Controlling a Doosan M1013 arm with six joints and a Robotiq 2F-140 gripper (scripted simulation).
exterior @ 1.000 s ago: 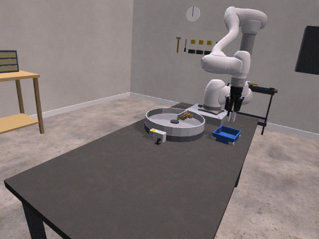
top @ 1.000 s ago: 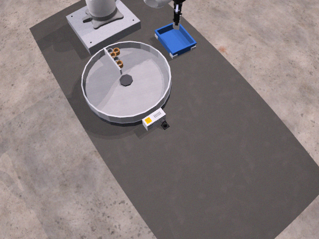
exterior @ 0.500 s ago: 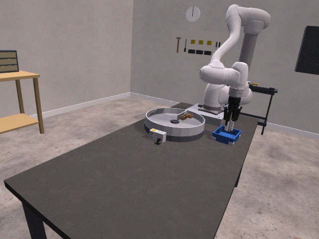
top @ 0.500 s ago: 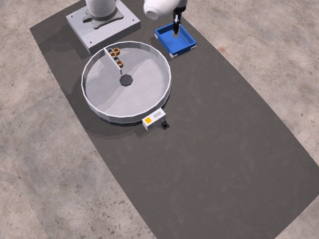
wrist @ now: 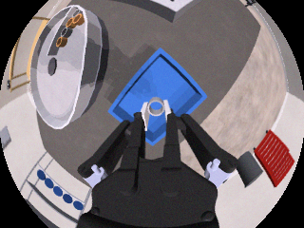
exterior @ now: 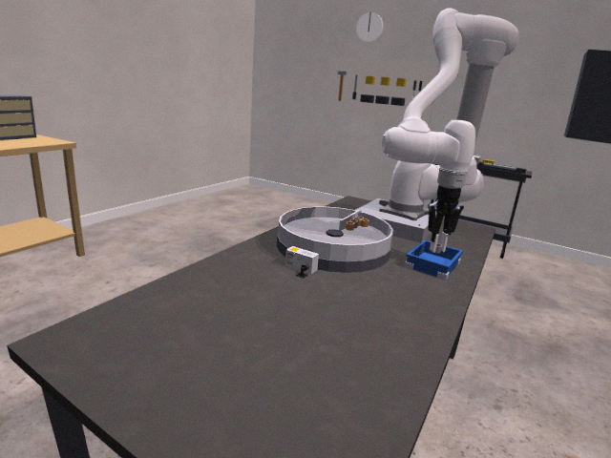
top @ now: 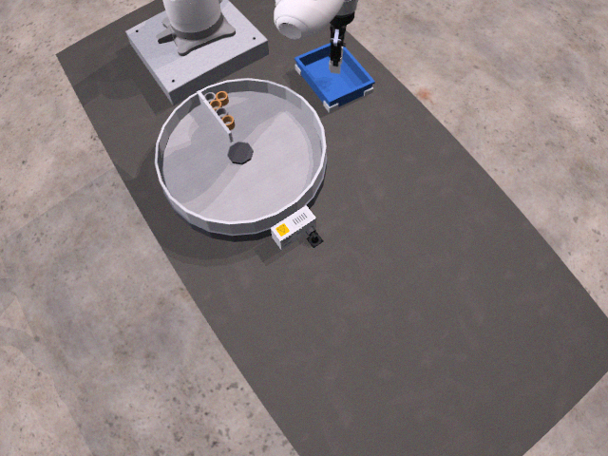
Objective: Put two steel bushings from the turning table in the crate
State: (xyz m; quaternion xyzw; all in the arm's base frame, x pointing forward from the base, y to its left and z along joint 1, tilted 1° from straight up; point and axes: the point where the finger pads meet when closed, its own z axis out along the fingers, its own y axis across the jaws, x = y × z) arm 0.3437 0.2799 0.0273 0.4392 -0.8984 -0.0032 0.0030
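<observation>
Steel bushing (wrist: pixel 156 106), gripped by the nearly closed claw (top: pixel 335 67) (exterior: pixel 438 246) (wrist: pixel 156 106), hangs over the blue crate (top: pixel 328 104) (exterior: pixel 429 266) (wrist: pixel 127 92) at far right; placing is underway, and gentle lowering should precede release.

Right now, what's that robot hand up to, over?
Gripper shut on a steel bushing, at the blue crate. Bushing not released. Nothing visible blocking the crate's opening.
</observation>
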